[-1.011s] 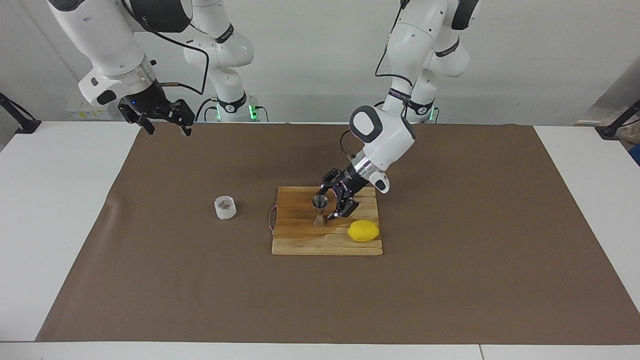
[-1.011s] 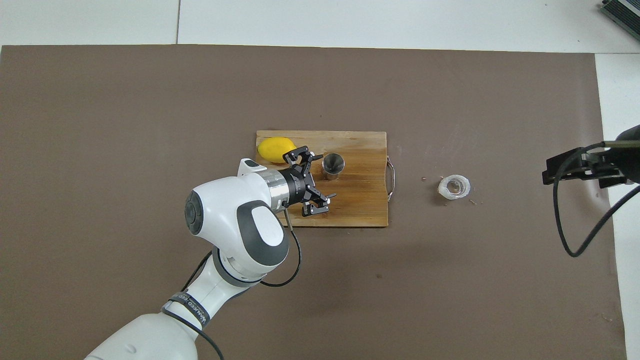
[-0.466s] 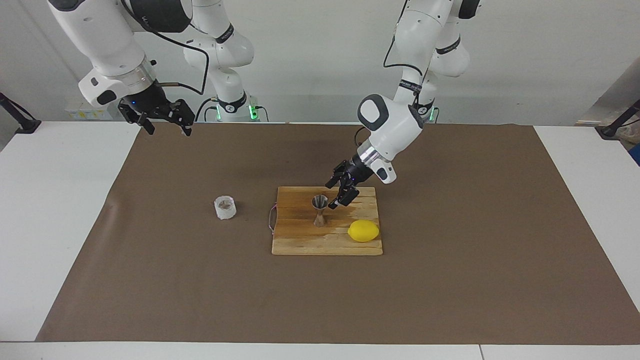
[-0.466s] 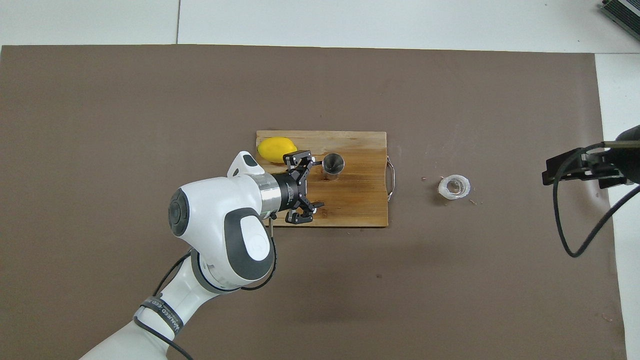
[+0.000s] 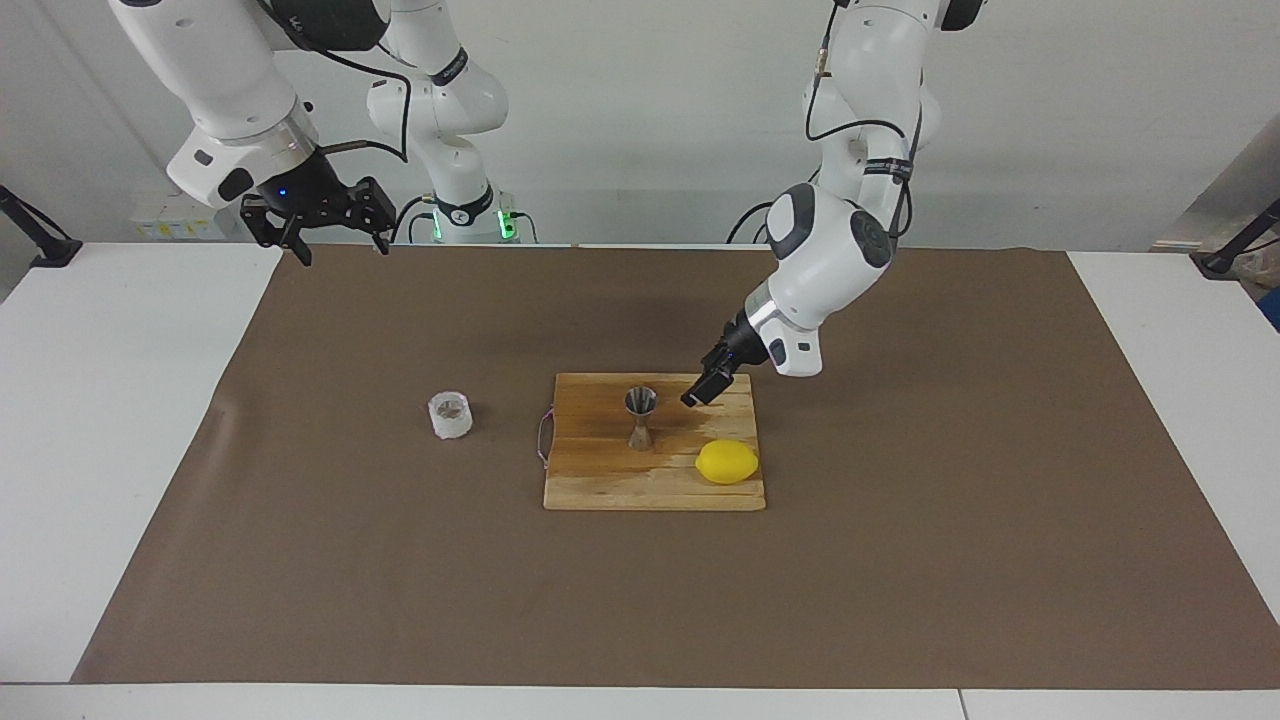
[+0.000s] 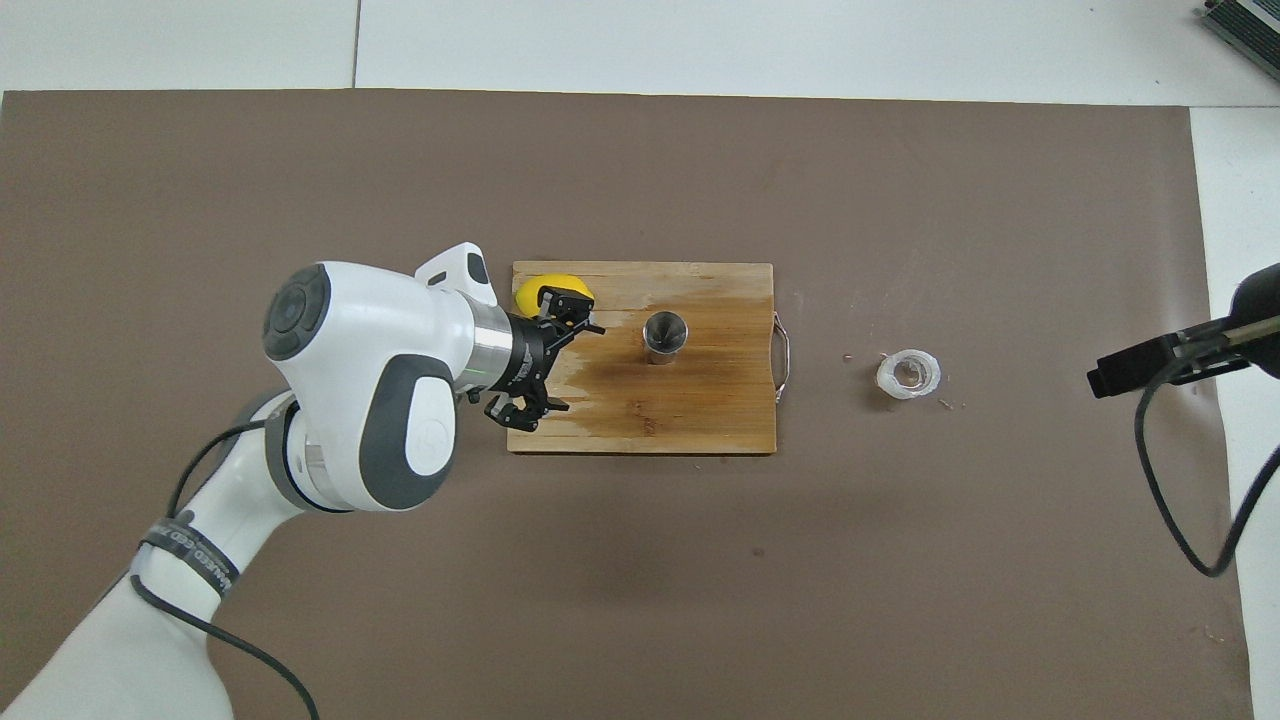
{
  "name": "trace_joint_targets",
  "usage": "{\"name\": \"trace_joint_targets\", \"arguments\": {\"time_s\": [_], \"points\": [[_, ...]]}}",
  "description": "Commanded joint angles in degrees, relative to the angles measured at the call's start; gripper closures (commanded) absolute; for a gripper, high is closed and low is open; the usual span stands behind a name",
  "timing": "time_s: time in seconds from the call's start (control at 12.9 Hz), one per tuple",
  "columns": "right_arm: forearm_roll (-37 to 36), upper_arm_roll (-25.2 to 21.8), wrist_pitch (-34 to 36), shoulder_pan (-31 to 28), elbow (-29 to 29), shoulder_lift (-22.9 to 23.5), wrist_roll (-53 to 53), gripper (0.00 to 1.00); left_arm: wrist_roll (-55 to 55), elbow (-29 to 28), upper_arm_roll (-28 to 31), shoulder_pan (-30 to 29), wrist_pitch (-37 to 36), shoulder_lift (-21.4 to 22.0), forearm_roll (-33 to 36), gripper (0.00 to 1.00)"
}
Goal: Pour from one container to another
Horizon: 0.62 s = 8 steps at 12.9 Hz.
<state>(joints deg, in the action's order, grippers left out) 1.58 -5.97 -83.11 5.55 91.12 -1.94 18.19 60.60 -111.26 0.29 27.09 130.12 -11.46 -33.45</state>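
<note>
Now, scene: a desk (image 5: 120,420) under brown paper (image 5: 900,560), with a wooden board (image 5: 600,480) near the middle
Jigger: the jigger (image 5: 640,418) stands upright on the board, mouth up, alone and untouched; seen from overhead (image 6: 665,334) its round mouth is open to the camera
Cup: the cup (image 5: 450,414) sits upright on the paper, off the board toward the right arm's end of the desk, well apart from the jigger; overhead (image 6: 908,373) it shows a darker inside
Lemon: a lemon (image 5: 727,462) lies on the board's corner toward the left arm's end, farther from the robots than the jigger
Board handle: a thin wire handle (image 6: 783,357) sticks out of the board's edge that faces the cup
Left end effector: the left end effector (image 5: 705,386) hangs over the board's edge toward the left arm's end, apart from the jigger; overhead (image 6: 545,365) its fingers stand wide with nothing between them
Right end effector: the right end effector (image 5: 325,232) is raised over the paper's edge at the right arm's end, wide and empty, well apart from the cup; the right arm waits
</note>
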Motion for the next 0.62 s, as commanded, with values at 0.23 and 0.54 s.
{"name": "trace_joint_targets", "arguments": {"time_s": [0.23,0.54], "points": [[5.5,-0.4,-13.4,-4.8,12.6,-4.7,37.8,0.0,-7.1,13.0,-0.4,-4.3,-10.8,-0.6,23.6,0.0],[20.1,-0.4,-22.5,-10.2,22.9,-2.6,66.9,0.0,-19.8,13.8,-0.1,-6.3,-14.1,0.2,26.8,0.0]]}}
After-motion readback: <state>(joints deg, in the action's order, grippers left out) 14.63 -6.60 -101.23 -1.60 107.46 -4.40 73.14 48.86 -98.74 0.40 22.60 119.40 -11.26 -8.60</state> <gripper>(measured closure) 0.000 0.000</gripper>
